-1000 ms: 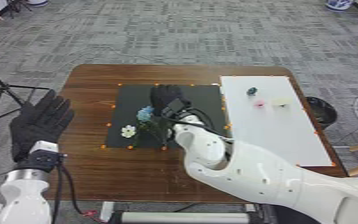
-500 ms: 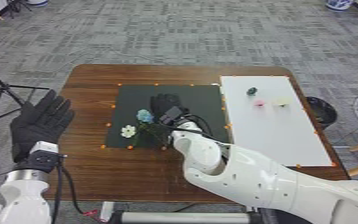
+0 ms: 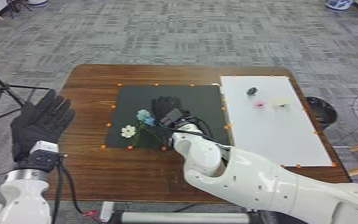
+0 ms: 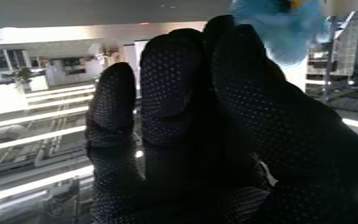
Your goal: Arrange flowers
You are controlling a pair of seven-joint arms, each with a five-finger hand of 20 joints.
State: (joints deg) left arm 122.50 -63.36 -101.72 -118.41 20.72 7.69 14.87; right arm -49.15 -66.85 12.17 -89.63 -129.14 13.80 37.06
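In the head view my right hand (image 3: 167,106) is low over the black mat (image 3: 193,95), its fingers fairly straight and pointing to the far edge. Just to its left lies the blue flower (image 3: 145,117), with the white flower (image 3: 127,131) nearer the mat's left edge. Green stems run toward the mat's near edge, partly hidden by the wrist. My left hand (image 3: 40,122) is open, palm flat, left of the table. In the right wrist view the right hand (image 4: 193,125) has its thumb close beside its fingers; the blue flower (image 4: 284,30) shows beyond the thumb.
A white board (image 3: 278,135) on the right of the table bears a pink flower (image 3: 260,103), a pale yellow flower (image 3: 282,102) and a small dark green item (image 3: 252,91). A black bin (image 3: 321,112) stands beyond the table's right edge.
My right hand has come down a little toward the mat. The left hand has kept still.
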